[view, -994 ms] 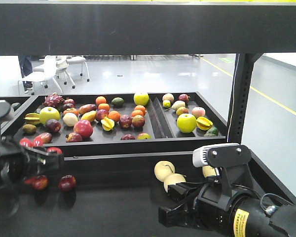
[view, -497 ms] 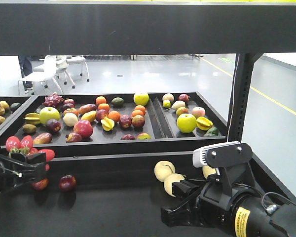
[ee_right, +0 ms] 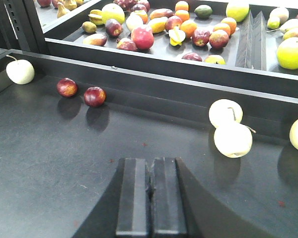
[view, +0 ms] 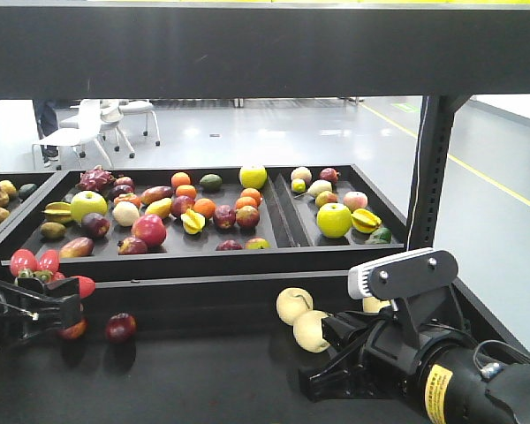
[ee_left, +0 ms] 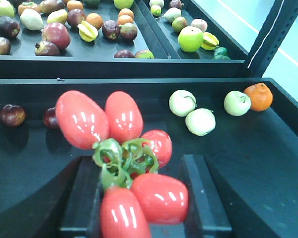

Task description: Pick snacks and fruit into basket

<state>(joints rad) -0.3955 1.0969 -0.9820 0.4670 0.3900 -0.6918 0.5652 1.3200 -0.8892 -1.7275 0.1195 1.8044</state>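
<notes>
Glossy grey floor point(view: 291, 132) reflecting pale light, a yellow line point(view: 495, 184) along its right side. White chairs point(view: 78, 131) stand at the far left. A black perforated post point(view: 428, 172) meets a dark shelf point(view: 265, 53) overhead.

So the back tray point(view: 203, 262) sits behind and a step above the front shelf point(view: 203, 380), with a divider point(view: 283, 216) splitting it into a wide left bin and a narrower right one, both holding loose fruit. On the shelf, two plums point(view: 119, 328) lie left by the back wall. A pair of round fruits point(view: 294, 306), touching, sits right of centre, and a citrus point(ee_left: 258, 96) is furthest right near the post point(view: 428, 177). The tomato bunch point(ee_left: 124, 119) sits in the left gripper point(ee_left: 141, 186), in front of the plums.
</notes>
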